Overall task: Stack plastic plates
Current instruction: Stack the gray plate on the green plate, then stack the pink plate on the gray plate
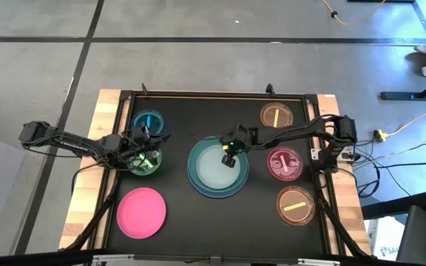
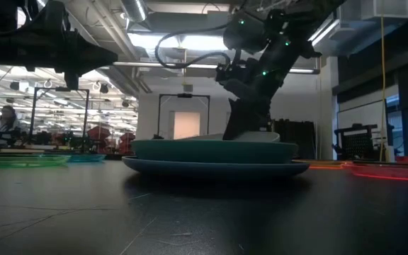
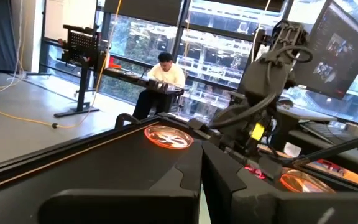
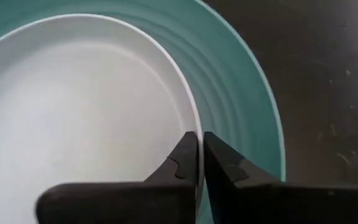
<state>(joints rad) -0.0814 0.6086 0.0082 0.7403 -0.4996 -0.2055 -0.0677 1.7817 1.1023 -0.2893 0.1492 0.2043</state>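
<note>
Plates: three stacked (image 1: 217, 171), one pink (image 1: 141, 212), five small dishes (image 1: 296, 205).

High cam looks straight down; low cam sits table-level; both share teal plate (image 1: 217, 177); wrist cams close.

The left claw (image 1: 145, 148) covers much of the green dish (image 1: 145, 161); the right wrist view crops the mint plate (image 4: 73, 112).

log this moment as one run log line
right gripper: shut on pale plate rim, over teal plate | left gripper: above green dish
</note>
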